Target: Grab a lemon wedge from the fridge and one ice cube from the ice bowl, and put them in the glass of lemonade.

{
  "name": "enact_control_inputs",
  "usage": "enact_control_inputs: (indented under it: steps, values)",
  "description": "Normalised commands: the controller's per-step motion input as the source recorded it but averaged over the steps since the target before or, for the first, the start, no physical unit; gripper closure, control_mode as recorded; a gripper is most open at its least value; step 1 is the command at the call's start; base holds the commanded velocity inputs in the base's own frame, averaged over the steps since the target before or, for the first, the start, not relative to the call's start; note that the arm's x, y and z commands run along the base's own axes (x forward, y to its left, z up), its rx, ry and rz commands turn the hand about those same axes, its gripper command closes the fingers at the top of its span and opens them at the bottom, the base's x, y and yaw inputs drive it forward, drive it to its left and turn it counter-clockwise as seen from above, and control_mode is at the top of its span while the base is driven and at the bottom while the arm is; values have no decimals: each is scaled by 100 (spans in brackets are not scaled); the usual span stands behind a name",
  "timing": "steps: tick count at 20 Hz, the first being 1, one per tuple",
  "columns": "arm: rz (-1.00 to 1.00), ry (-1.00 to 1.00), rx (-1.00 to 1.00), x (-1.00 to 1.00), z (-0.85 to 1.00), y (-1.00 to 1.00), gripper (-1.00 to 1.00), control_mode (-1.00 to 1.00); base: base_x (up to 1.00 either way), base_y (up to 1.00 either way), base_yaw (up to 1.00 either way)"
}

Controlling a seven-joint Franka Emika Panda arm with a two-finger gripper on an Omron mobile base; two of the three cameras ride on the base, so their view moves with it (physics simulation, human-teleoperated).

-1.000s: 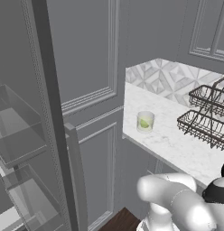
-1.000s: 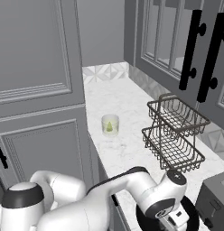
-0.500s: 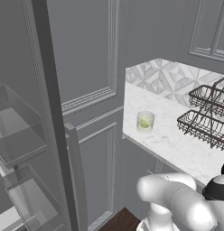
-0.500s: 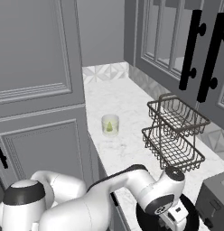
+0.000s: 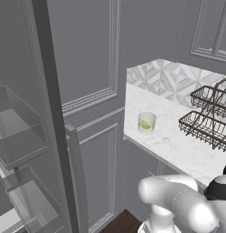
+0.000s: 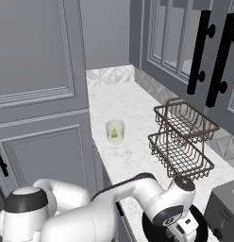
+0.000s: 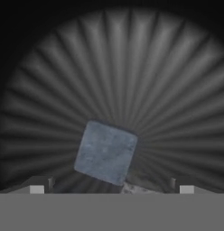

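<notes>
Below the hand camera, a pale grey-blue ice cube point(image 7: 105, 152) is lying on the ribbed floor of a dark fluted bowl point(image 7: 177, 90), tilted relative to the view and sitting between the two finger tips at the bottom edge. The gripper point(image 7: 112, 188) is standing with its jaws fully apart, the tips well clear of the cube on either side and gripping nothing. In the right base view the arm is reaching down at the near end of the marble counter point(image 6: 133, 156), with the hand over the bowl's dark rim, beside a dark toaster-like appliance point(image 6: 221, 212).

The glass of lemonade point(image 6: 115, 131) is standing upright farther along the counter, apart from the two-tier wire rack point(image 6: 182, 142), and a small yellow-green wedge is already showing inside it; the same glass point(image 5: 146, 123) is visible in the left base view. The fridge point(image 5: 28, 150) is standing open at the left, its clear shelves in view.

Judgement: the lemon step is looking complete, and the ice-cube step is in hand, at the point just ahead of the grasp. The next move is calling for a short descent so the tips straddle the cube, then a closing across two opposite flat faces. Because the cube is sitting skewed to the jaws, a small wrist turn is advisable; otherwise the fingers may catch its corners and squeeze it out sideways.
</notes>
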Motion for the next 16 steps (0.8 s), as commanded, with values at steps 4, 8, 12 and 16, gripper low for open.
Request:
enact_control_inputs:
  steps: [4, 8, 12, 16]
  values:
    - [0, 0, 0, 3, 13, 0, -100, -100, 0, 0, 0]
    - [0, 0, 0, 9, 0, 0, -100, -100, 0, 0, 0]
    - [0, 0, 0, 25, 0, 0, -100, -100, 0, 0, 0]
    - [0, -2, 0, 10, -4, -8, -100, -100, 0, 0, 0]
